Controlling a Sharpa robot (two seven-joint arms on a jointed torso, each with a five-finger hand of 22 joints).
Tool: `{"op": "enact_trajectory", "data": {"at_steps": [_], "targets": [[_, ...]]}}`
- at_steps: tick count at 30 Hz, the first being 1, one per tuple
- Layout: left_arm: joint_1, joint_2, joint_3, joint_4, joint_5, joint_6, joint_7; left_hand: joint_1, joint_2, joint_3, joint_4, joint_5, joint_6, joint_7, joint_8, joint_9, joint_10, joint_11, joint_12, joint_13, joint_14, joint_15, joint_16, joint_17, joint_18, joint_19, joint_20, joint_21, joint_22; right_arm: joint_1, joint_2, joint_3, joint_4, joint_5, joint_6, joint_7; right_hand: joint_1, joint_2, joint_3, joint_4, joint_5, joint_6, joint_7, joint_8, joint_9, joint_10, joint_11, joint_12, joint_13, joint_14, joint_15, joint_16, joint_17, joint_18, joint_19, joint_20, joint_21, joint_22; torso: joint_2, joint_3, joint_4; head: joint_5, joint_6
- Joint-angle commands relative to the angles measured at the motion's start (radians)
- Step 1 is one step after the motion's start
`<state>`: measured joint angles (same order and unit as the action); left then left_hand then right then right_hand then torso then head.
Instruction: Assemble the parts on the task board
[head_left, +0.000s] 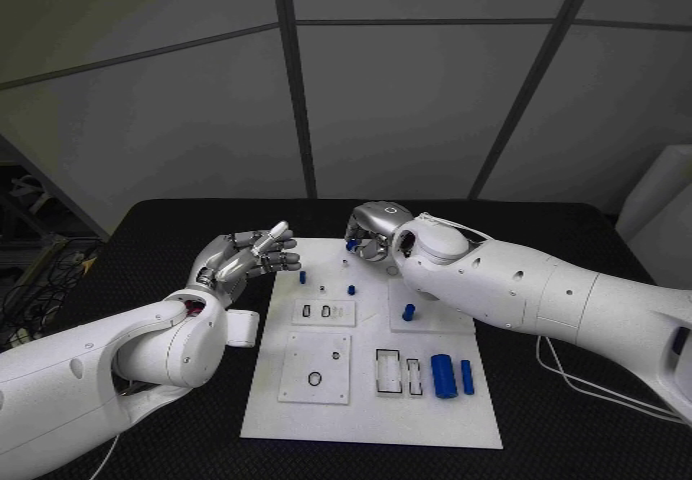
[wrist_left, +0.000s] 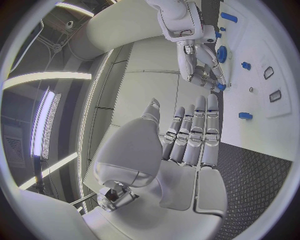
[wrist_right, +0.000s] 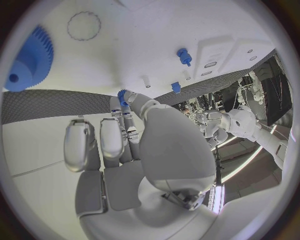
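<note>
Your right hand (head_left: 372, 232) pinches a small blue part (head_left: 352, 243) at the task board's (head_left: 361, 415) top edge, upper centre of frame. The board lies directly beneath it. Your left hand (head_left: 248, 257) hovers off the board's upper-left corner, fingers apart, holding nothing.

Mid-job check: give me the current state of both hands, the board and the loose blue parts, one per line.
Left hand: open, holding nothing, raised beside the board's left edge.
Right hand: pinching a small blue part at its fingertips, over the board's far end.
Task board: flat on the table.
Two blue cylinders: lying side by side near the board's right edge.
Blue gear: flat on the board.
</note>
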<state>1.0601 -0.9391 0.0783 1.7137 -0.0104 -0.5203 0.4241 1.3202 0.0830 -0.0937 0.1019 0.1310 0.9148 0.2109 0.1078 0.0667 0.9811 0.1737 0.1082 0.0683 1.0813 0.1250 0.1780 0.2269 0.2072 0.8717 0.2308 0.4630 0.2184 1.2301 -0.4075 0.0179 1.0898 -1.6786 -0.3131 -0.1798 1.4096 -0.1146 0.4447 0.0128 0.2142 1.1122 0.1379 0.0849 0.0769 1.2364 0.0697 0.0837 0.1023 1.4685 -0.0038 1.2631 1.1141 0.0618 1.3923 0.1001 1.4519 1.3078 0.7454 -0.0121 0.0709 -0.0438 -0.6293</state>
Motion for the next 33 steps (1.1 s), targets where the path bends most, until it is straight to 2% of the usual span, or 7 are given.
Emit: {"op": "enact_trajectory", "data": {"at_steps": [1,12,16,19,21,26,33], "targets": [[0.002,0.0,0.001,0.002,-0.009,0.015,0.002,0.006,0.003,0.002,-0.005,0.001,0.003,0.006,-0.006,-0.001,-0.007,0.0,-0.007,-0.001,-0.005,0.0,-0.006,0.001,-0.028,-0.007,-0.001,0.004,0.001,0.003,0.006,0.0,-0.013,-0.001,0.025,-0.003,-0.009,-0.002,0.002,0.006,-0.003,0.004,0.002,0.002,0.001,-0.001,0.003,-0.008,-0.001,0.039,-0.003,0.008,0.0,-0.007,0.004,0.0,0.005,0.007,0.0,0.0002,0.0002,0.001,0.0],[0.004,0.0,0.001,-0.005,-0.008,0.025,0.001,0.005,0.003,0.001,-0.006,0.001,0.004,0.006,-0.006,-0.001,-0.007,0.0,-0.007,-0.001,-0.005,0.0,-0.008,0.003,-0.028,-0.01,0.0,0.004,0.001,0.003,0.016,-0.001,-0.036,-0.004,0.042,-0.008,-0.017,-0.007,0.003,0.008,-0.007,-0.008,0.006,-0.006,-0.002,-0.014,0.007,-0.016,-0.005,0.038,0.001,0.013,0.001,-0.006,0.001,0.003,0.005,0.005,0.002,-0.0001,0.0,0.005,0.002],[0.004,0.001,0.001,-0.006,-0.008,0.027,0.0,0.005,0.003,0.001,-0.006,0.001,0.004,0.006,-0.007,-0.001,-0.007,0.0,-0.007,-0.001,-0.005,0.0,-0.008,0.003,-0.028,-0.01,0.0,0.004,0.001,0.003,0.019,-0.001,-0.034,-0.004,0.046,-0.002,-0.023,-0.013,0.003,0.011,-0.01,-0.022,0.01,-0.015,-0.005,-0.028,0.012,-0.021,-0.008,0.035,0.005,0.011,-0.004,-0.005,-0.006,0.005,0.001,-0.003,0.002,0.0007,-0.0001,-0.001,0.001],[0.004,0.0,0.001,-0.007,-0.008,0.029,-0.001,0.005,0.003,0.001,-0.006,0.001,0.004,0.006,-0.007,-0.001,-0.007,0.0,-0.007,-0.001,-0.005,0.0,-0.009,0.003,-0.028,-0.01,0.0,0.004,0.001,0.003,0.017,-0.001,-0.032,-0.002,0.039,0.0,-0.042,-0.033,0.0,0.02,-0.027,-0.09,0.021,-0.025,-0.014,-0.093,0.024,-0.023,-0.023,0.024,0.019,-0.01,-0.038,0.004,-0.038,0.015,-0.018,-0.045,0.002,0.0003,0.0001,0.001,0.001],[0.005,0.0,0.001,-0.006,-0.008,0.03,-0.002,0.005,0.003,0.001,-0.007,0.001,0.003,0.006,-0.007,-0.001,-0.008,0.0,-0.008,-0.001,-0.005,0.0,-0.009,0.004,-0.028,-0.01,0.0,0.004,0.002,0.003,0.013,-0.001,-0.026,-0.001,0.025,0.0,-0.048,-0.046,-0.01,0.023,-0.048,-0.142,0.017,-0.024,-0.013,-0.157,0.035,-0.02,-0.035,0.014,0.026,-0.03,-0.069,0.017,-0.08,0.024,-0.048,-0.103,0.001,0.0002,-0.0001,0.002,0.001],[0.005,-0.003,0.001,-0.006,-0.008,0.032,-0.003,0.005,0.003,0.001,-0.007,0.001,0.003,0.006,-0.007,-0.001,-0.008,0.0,-0.008,-0.001,-0.005,0.0,-0.009,0.004,-0.028,-0.01,0.0,0.004,0.002,0.003,-0.019,-0.001,0.012,0.005,-0.023,0.005,-0.046,-0.053,-0.033,0.023,-0.065,-0.181,0.015,-0.023,-0.012,-0.192,0.041,-0.015,-0.036,0.01,0.028,-0.041,-0.087,0.024,-0.105,0.032,-0.068,-0.139,0.001,0.002,-0.001,0.006,0.003],[0.005,-0.009,0.001,-0.006,-0.008,0.036,-0.005,0.004,0.003,0.001,-0.007,0.0,0.002,0.006,-0.008,-0.001,-0.009,0.001,-0.009,-0.001,-0.005,0.0,-0.009,0.005,-0.028,-0.011,0.0,0.004,0.002,0.002,-0.12,-0.001,0.124,0.043,-0.098,0.018,-0.041,-0.049,-0.043,0.026,-0.051,-0.167,0.025,-0.017,-0.007,-0.16,0.035,0.009,-0.03,0.007,0.023,-0.047,-0.099,0.022,-0.093,0.03,-0.065,-0.129,0.0,0.0033,-0.0053,0.008,0.007]]}}
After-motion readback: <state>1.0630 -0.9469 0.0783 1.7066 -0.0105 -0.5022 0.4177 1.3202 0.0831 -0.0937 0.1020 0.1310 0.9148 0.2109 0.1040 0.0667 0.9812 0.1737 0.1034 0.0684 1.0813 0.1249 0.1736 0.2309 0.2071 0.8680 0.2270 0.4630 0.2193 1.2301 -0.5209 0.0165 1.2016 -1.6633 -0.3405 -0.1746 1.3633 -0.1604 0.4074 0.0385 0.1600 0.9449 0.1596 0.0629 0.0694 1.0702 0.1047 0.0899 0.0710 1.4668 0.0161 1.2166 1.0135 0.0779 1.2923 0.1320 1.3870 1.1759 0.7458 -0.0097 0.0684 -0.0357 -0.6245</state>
